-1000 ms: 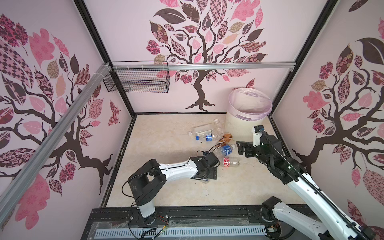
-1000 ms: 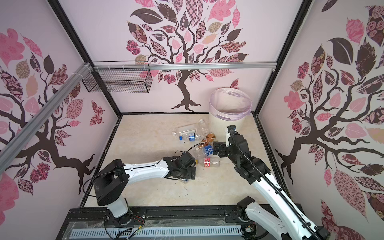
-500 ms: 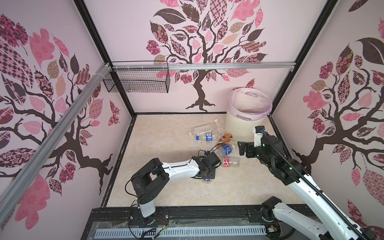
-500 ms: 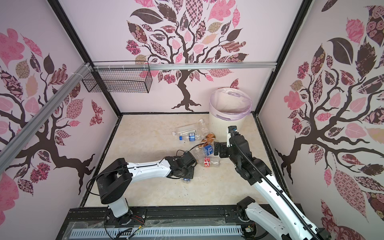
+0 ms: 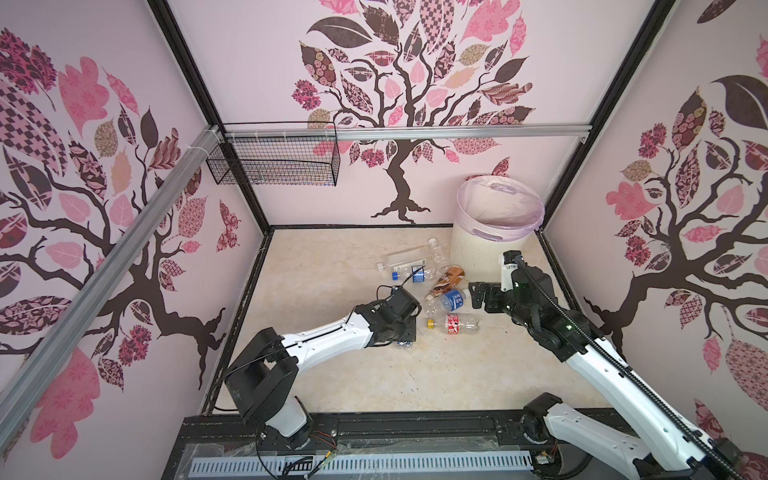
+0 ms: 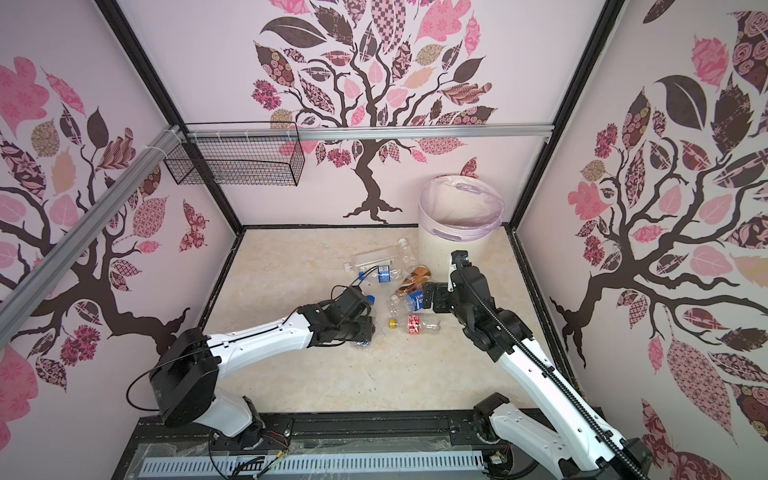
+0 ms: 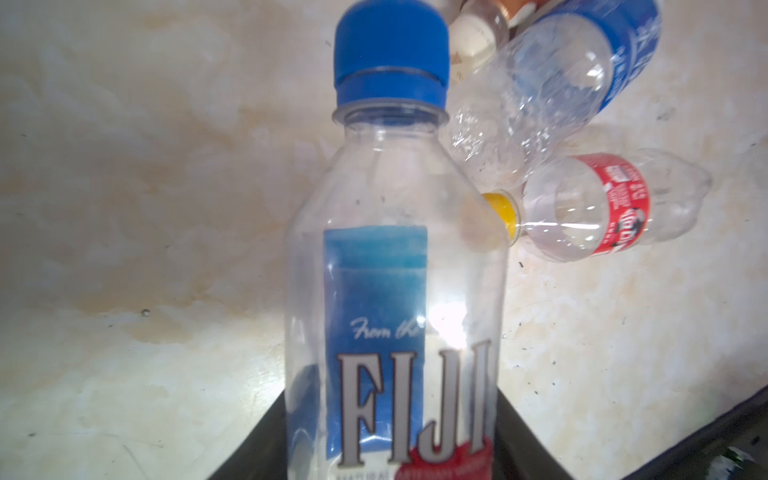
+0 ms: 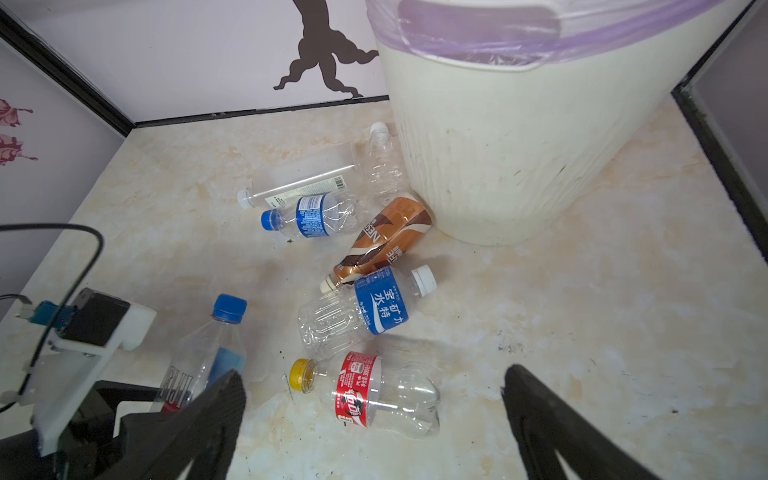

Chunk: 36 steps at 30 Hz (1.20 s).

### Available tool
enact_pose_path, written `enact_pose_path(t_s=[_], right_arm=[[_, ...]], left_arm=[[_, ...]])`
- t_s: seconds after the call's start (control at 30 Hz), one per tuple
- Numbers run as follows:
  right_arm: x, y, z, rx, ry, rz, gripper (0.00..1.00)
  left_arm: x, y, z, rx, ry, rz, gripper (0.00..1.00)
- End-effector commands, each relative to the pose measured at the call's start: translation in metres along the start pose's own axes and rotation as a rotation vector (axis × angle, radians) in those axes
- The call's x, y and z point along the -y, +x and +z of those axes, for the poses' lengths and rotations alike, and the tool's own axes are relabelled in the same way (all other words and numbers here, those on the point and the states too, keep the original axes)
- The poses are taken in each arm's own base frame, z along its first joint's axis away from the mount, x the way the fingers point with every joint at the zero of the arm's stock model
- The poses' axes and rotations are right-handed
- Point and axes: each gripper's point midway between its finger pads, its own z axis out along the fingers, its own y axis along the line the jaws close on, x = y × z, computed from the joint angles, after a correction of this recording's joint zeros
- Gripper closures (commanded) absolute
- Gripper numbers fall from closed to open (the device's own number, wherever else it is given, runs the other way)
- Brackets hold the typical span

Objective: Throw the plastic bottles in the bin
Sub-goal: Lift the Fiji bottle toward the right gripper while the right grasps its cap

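Here the left jaws are clamped on a blue-capped Fiji bottle (image 7: 390,249). The right jaws stand wide apart near a red-labelled bottle (image 8: 361,390) lying on the counter (image 8: 602,332).

Pale pink walls (image 5: 257,62) on three sides, printed with dark-trunked trees (image 5: 401,178) in pink and brown patterned leaves. Black posts (image 5: 193,83) at the back corners. Cream marbled floor (image 5: 332,257), lightly scuffed. Aluminium rail (image 5: 457,132) across the back, black wire basket (image 5: 274,166) hung at its left end. Soft, even light.
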Motion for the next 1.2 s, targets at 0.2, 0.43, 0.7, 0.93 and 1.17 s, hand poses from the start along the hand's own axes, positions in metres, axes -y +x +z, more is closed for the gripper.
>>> enact_pose_path(t_s=[0.2,0.43,0.7,0.93,1.17], right_arm=[[-0.04,-0.017,0.014,0.002,-0.178,0.134,0.0],[-0.069,-0.029,0.025,-0.013,-0.309,0.221,0.01],[-0.098,-0.04,0.033,-0.034,-0.411,0.262,0.0],[-0.123,-0.045,0.036,-0.04,-0.498,0.279,0.09],[-0.143,-0.045,0.044,-0.062,-0.532,0.264,0.2]], left_arm=[[-0.001,-0.052,-0.045,0.16,0.079,0.044,0.44],[0.022,-0.072,-0.07,0.25,0.174,0.141,0.44],[0.035,-0.08,-0.093,0.315,0.243,0.195,0.44],[0.045,-0.079,-0.104,0.327,0.299,0.223,0.44],[0.048,-0.077,-0.107,0.32,0.324,0.227,0.44]])
